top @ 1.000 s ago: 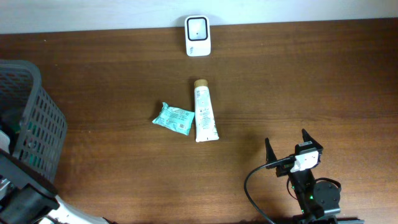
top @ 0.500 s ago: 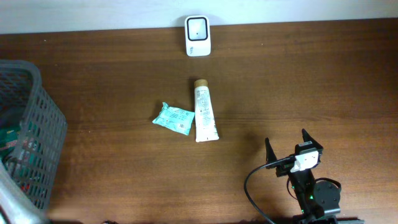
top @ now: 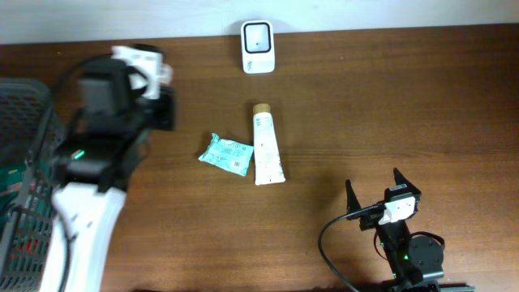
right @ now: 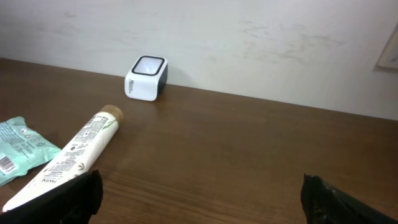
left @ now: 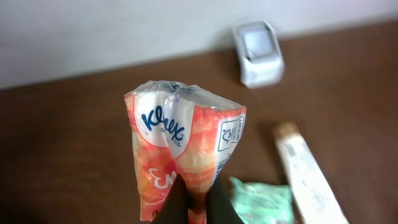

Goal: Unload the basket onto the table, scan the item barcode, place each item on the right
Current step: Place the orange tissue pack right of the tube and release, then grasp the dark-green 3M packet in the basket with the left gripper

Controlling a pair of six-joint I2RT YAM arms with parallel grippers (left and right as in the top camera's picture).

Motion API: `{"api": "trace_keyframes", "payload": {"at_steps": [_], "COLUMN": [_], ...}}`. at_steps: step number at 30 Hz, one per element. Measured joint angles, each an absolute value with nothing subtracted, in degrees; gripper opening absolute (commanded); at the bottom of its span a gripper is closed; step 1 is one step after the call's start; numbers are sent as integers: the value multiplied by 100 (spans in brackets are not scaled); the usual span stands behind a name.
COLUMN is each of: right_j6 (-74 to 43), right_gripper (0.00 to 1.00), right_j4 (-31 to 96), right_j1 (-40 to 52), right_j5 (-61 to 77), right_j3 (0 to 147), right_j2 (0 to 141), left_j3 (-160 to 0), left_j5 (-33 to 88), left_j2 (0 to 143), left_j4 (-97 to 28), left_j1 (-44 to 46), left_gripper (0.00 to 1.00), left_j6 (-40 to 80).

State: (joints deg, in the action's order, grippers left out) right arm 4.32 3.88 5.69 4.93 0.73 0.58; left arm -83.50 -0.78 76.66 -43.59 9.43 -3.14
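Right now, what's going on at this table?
The left tool pinches an orange Kleenex pack, held up over the table's left side, short of the scanner. The right tool sits open and idle, front right. A tube and teal packet lie side by side mid-table; a basket stands far left.
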Motion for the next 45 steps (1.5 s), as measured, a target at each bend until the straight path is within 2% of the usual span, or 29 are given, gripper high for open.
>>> {"api": "trace_keyframes", "payload": {"at_steps": [3,6,11,15,16,18,20,23,28,32,37,39,41,45], "right_j6": [427,429,434,429,432,427,429,429,432,432,429,429,429,432], "right_gripper": [99,98,98,98,98,98,98,99,98,98,98,98,98,98], "right_j4": [388,388,388,388,388,388,388,388,388,388,388,388,388,388], "right_j1": [569,569,569,569,569,569,569,569,569,569,569,569,569,569], "right_j5": [493,495,495,495,495,495,495,495,495,495,495,495,497,493], "right_j3": [73,73,73,73,73,73,73,73,73,73,73,73,73,73], "right_j2": [58,58,58,58,58,58,58,58,58,58,58,58,58,58], "left_j3": [-8307,-8270,-8254,-8250,-8248,-8248,-8248,-8248,-8462,-9131,-9386,-9389,-9389,-9251], "left_j5": [-58,73,161,174,176,178,174,174,209,228,-198,-360,-639,-740], "left_j2": [8827,9924,10879,11375,11487,11513,11513,11513,11432,10165,7655,7301,7118,7242], "left_j4": [-4136,-3308,-2471,-2244,-2233,-2187,-2139,-2143,-2536,-3369,-4294,-4508,-4700,-4790], "left_j1": [2018,2908,3883,4165,4206,4226,4226,4226,4016,2694,-139,-930,-2292,-3754], "left_gripper": [0,0,0,1,18,40,56,62,63,61,61,65,67,72], "left_j6": [-283,-185,-163,-163,-163,-143,-91,-84,-82,-82,-82,-80,-34,373]}}
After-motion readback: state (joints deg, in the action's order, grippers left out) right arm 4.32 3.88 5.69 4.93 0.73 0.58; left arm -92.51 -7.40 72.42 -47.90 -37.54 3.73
